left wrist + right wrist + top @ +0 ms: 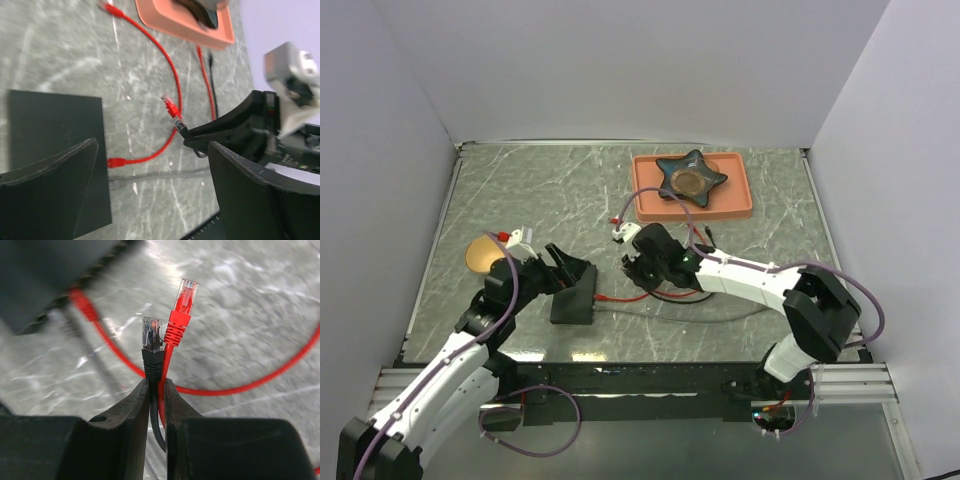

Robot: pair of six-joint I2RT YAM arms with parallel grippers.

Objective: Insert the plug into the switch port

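Pinching red plug and black plug side by side in right gripper, near switch, not touching. Hovering over switch with left gripper wide open, gripping nothing. Risk: leading in with wrong plug, or fouling both at entry, owing to double pinch.

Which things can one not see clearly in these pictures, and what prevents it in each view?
Sockets of the switch: left wrist view shows only its top face; too small in top view.
Red plug at the switch's edge: seated or not, unclear, left wrist view.
Black plug in the right gripper: top view, hidden under that gripper.
Star-shaped dish: cut off by left wrist view's top edge.
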